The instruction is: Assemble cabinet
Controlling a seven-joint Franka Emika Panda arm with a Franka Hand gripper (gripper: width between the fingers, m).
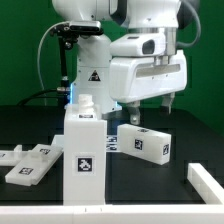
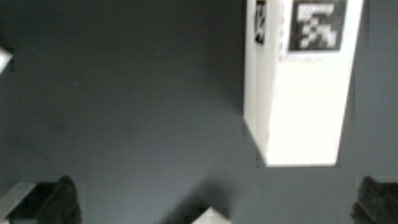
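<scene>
Wrist view — pincer (image 2: 210, 198) spread wide, empty; boxy white cabinet piece (image 2: 299, 100) — smooth plastic, square tag (image 2: 317, 25).

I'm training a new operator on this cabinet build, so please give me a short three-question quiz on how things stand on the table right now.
1. True or false: the gripper is holding a cabinet piece.
2. Multiple choice: the tall piece at the front of the exterior view is A) standing upright, B) lying flat, C) hanging in the air.
3. Fill in: the flat pieces lie toward the exterior view's ____ edge.

Key:
1. False. The jaws stand wide apart with nothing between them.
2. A.
3. Left.
</scene>
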